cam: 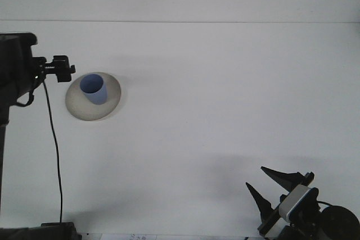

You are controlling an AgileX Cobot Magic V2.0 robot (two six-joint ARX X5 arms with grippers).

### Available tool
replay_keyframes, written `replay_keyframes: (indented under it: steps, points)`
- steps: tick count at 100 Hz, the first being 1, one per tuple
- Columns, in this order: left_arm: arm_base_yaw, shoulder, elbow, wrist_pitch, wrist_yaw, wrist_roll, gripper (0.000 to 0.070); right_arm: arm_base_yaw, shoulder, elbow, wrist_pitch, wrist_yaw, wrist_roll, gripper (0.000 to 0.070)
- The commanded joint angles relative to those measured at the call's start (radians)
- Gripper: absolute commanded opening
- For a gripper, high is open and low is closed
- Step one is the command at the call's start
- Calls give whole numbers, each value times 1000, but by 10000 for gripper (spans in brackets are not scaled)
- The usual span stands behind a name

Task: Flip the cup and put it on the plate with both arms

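**Cup upright on plate, left arm clear of it**

Cup (93, 89), blue, stands mouth-up on the pale round plate (79, 111), a bit toward the plate's far side, w/ bare rim showing all round. That puts the task's thing where it belongs: flipped and set down, so placement looks done, judging by how it sits now.

Left gripper (66, 71) hangs high up, off to the plate's left, apart from the cup, nothing in its grasp. Its fingers are too small and dark here to read; can't tell if they're spread or closed. Being off to the side rather than above the cup makes sense: no risk of knocking the cup when the arm moves. A black cable (53, 150) drops from the left arm down to the near edge of the worktop (225, 94).

Right gripper (269, 186) sits low at the near right corner, well apart from plate and cup, fingers spread wide and holding nothing. Parked there it stays out of the left arm's way.

Next, probably: both arms to rest pose. Little risk of the left gripper clipping the plate rim, since it's raised well clear; the cup is light-looking and would tip easily.
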Motion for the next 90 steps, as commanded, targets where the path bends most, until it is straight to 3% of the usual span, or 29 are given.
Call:
replay_keyframes:
  steps: [1, 7, 24, 35, 47, 66, 69, 73, 79, 80, 90]
  points:
    - [-8, -63, -45, 0, 56, -21, 467, 9, 2, 6, 9, 21, 23, 456]
    - [-24, -161, -138, 24, 72, -36, 466, 9, 2, 6, 9, 38, 28, 486]
    - [-114, -483, -529, 185, 102, -98, 466, 9, 2, 6, 2, 38, 29, 487]
    - [-190, -676, -783, 264, 200, -197, 464, 9, 2, 6, -1, 38, 28, 487]
    - [-244, -860, -1009, 313, 202, -282, 464, 9, 2, 6, -1, 36, 28, 487]
    - [-254, -1035, -1180, 311, 202, -297, 451, 9, 2, 6, -19, 37, 28, 474]
    - [-254, -1050, -1188, 311, 202, -296, 420, 9, 2, 6, -22, 37, 28, 440]
    - [-254, -1065, -1194, 310, 202, -296, 300, 9, 2, 5, -27, 37, 28, 331]
    - [-254, -1077, -1196, 309, 202, -296, 0, 9, 2, 5, -33, 37, 28, 26]
    - [-254, -1079, -1196, 309, 202, -296, 0, 9, 2, 5, -34, 37, 28, 0]
    - [-254, -1082, -1196, 312, 203, -296, 10, 9, 2, 5, -35, 36, 28, 7]
